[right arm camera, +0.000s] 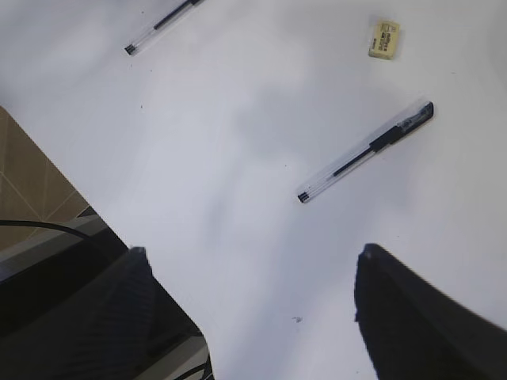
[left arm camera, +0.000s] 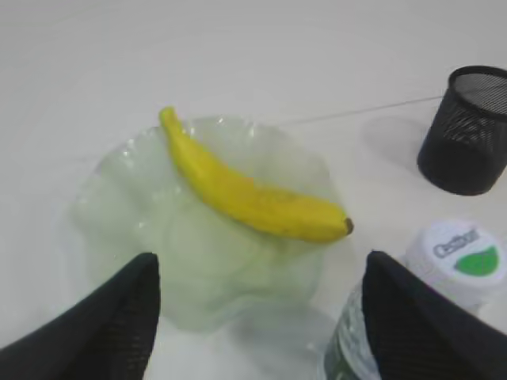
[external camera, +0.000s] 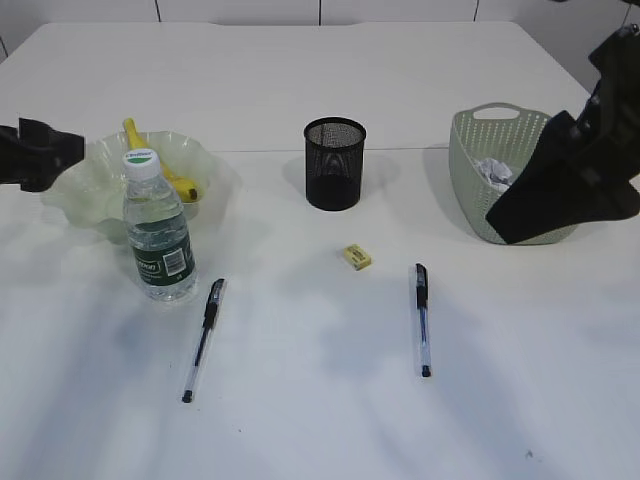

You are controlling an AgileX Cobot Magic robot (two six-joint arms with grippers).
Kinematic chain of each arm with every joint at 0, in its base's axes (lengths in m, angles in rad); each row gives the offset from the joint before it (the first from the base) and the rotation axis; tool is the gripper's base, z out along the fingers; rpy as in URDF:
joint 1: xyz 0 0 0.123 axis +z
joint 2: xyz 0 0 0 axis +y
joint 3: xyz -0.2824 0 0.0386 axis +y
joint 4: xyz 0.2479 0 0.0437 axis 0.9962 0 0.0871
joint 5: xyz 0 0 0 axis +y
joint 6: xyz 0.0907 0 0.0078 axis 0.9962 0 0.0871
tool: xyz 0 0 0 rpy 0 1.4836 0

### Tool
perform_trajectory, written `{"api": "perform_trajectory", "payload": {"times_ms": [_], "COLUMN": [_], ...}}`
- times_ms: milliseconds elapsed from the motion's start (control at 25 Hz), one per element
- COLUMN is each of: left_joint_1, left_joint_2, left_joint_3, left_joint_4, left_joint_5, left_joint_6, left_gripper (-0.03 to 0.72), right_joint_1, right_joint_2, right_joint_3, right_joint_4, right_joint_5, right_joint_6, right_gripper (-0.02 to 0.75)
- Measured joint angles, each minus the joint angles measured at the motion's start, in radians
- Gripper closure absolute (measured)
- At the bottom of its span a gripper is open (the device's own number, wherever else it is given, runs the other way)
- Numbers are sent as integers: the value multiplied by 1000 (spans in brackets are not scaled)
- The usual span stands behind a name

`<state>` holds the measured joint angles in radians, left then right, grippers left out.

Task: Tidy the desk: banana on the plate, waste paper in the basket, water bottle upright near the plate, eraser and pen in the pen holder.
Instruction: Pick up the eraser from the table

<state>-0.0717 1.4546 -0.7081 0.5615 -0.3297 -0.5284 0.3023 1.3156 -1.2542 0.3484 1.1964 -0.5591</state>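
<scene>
Hovering with its fingers spread wide and nothing between them, the left claw (left arm camera: 257, 317) hangs over the near rim of the plate (left arm camera: 119, 214), a pale green, wavy-edged glass dish. The banana (left arm camera: 253, 198) lies across that plate. Just beside the plate stands the water bottle (external camera: 159, 232), upright, with a white cap; the cap carries a green mark and blurred lettering that cannot be read, and the dark green label on its body is likewise too small to read. Farther right sits the black mesh pen holder (external camera: 335, 163).

The right claw (right arm camera: 253, 309) is also spread wide and empty, held above bare white table (external camera: 320, 420). Ahead of it lies one pen (right arm camera: 366, 150), clear-barrelled with a black grip, and beyond that the yellow eraser (right arm camera: 383, 39), whose printing is illegible. A second pen (external camera: 203, 339) rests near the bottle. The waste paper (external camera: 495, 170) sits crumpled inside the grey-green basket (external camera: 470, 190), partly behind the right arm.
</scene>
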Motion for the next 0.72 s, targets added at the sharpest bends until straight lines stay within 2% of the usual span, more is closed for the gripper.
{"api": "perform_trajectory", "payload": {"times_ms": [200, 320, 480, 560, 720], "left_joint_1": [0, 0, 0, 0, 0], "left_joint_2": [-84, -119, -153, -157, -157], "left_joint_3": [0, -19, -80, -118, -207], "left_joint_4": [-8, -21, -94, -161, -369], "left_joint_5": [266, 424, 608, 692, 880], "left_joint_6": [-55, -63, -59, 1, 248], "left_gripper": [179, 188, 191, 193, 193], "right_joint_1": [0, 0, 0, 0, 0], "right_joint_2": [0, 0, 0, 0, 0], "right_joint_3": [0, 0, 0, 0, 0], "right_joint_4": [0, 0, 0, 0, 0], "right_joint_5": [0, 0, 0, 0, 0], "right_joint_6": [0, 4, 9, 11, 11], "right_gripper": [150, 150, 150, 150, 150]}}
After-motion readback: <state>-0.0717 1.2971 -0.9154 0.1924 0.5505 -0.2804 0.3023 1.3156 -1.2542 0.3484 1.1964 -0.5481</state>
